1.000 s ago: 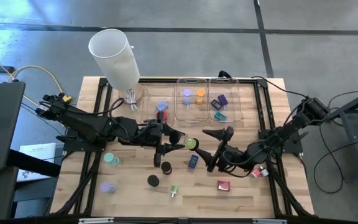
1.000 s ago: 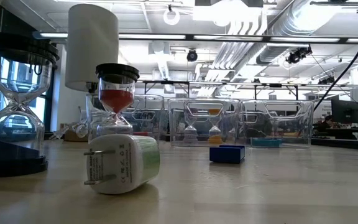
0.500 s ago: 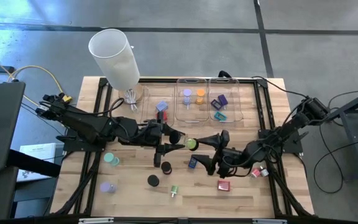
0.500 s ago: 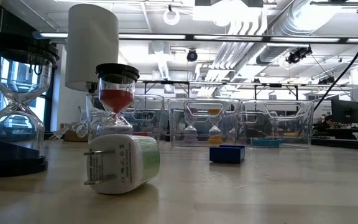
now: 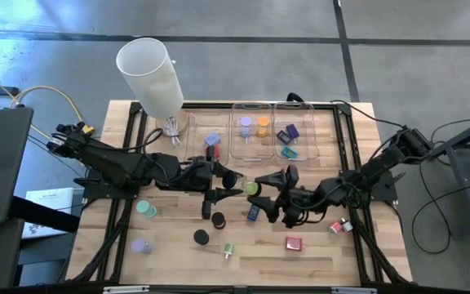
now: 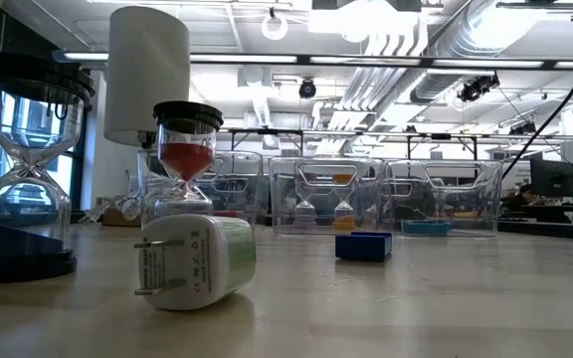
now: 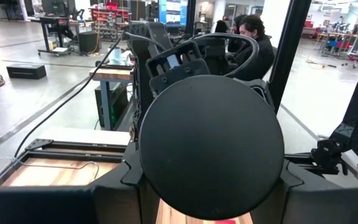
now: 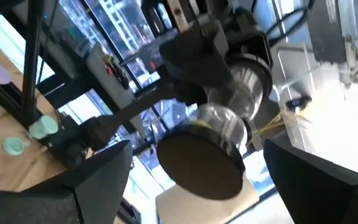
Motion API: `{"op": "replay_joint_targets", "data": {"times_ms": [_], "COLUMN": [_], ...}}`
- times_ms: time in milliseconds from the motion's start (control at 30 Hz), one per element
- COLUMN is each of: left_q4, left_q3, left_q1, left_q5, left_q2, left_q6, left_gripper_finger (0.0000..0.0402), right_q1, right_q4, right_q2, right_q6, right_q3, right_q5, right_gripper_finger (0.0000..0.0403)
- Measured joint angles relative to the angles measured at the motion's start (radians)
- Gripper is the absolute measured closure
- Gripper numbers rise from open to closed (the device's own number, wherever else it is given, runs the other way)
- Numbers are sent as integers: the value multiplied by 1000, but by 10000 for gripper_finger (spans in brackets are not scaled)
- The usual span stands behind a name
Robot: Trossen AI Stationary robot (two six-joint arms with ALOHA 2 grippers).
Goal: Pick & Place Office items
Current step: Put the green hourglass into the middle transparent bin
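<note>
Overhead, two dark arms meet at the middle of the wooden counter [image 5: 317,253]. The left gripper [image 5: 228,179] has its fingers closed on a black-capped hourglass [image 7: 211,146], whose round black end fills the left wrist view; the same piece hangs in the right wrist view with its clear glass bulb showing. Just to its right, the right gripper [image 5: 269,193] hovers with fingers [image 8: 89,177] spread wide and holding nothing, close to the green-topped piece [image 5: 252,189] and the blue block [image 5: 254,212].

Loose office items lie across the near half of the counter: two black discs [image 5: 201,238], teal caps [image 5: 146,209] and a lavender cap [image 5: 139,245] at the left, a small green piece [image 5: 228,250] at the near edge, a red block [image 5: 293,242] and a pink piece [image 5: 337,226] at the right. Three clear trays [image 5: 277,151] along the far side already hold lavender, orange, purple and teal items. A white cylinder [image 5: 151,75] stands at the far left corner.
</note>
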Motion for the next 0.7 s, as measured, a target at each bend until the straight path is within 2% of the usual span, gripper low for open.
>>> {"op": "replay_joint_targets", "data": {"times_ms": [200,400,600,700], "left_q4": [6,8,8,7], "left_q3": [0,0,0,0], "left_q1": [0,0,0,0], "left_q5": [0,0,0,0], "left_q2": [0,0,0,0], "left_q6": [11,22,29,30], "left_gripper_finger": [236,236,236,236], "right_q1": [-21,-39,-39,-38], "right_q4": [120,198,471,509], "right_q2": [24,99,205,231], "right_q6": [-49,-185,-358,-419], "right_q3": [0,0,1,1], "right_q5": [-43,-70,-83,-91], "right_gripper_finger": [50,50,50,50]}}
